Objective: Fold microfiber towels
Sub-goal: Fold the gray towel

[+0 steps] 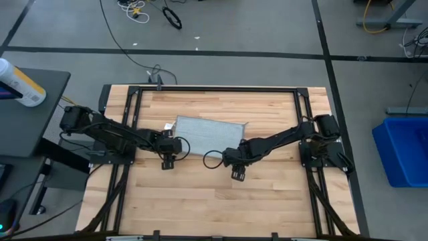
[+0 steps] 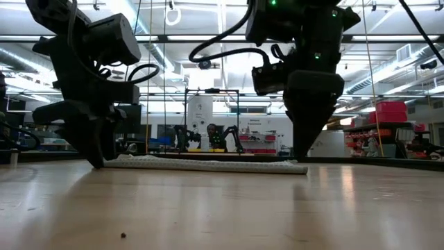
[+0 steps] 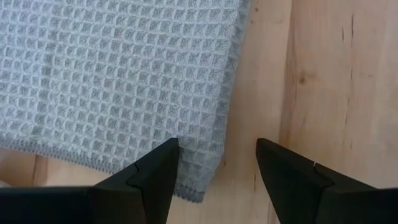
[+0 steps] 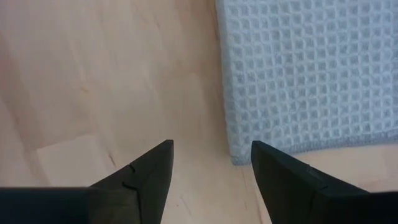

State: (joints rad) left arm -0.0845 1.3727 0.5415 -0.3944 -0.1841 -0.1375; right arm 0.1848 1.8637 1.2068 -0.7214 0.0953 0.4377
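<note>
1. Tabletop [image 1: 214, 201]: the whole 6 o'clock half is bare wood, open to passage.
2. Microfiber towel [image 1: 210, 134]: lies flat near centre, toward 12 o'clock; low profile, passable above.
3. Left gripper [image 1: 168, 163]: stands at the towel's 8 o'clock corner, jaws apart, blocking that approach.
4. Right gripper [image 1: 238, 175]: stands at the towel's 4 o'clock corner, jaws apart.
5. Between the grippers, a clear gap remains at 6 o'clock of the towel.

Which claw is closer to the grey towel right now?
Left. The left claw straddles a corner edge of the grey towel; the right claw hangs open over bare wood just off another corner.
</note>
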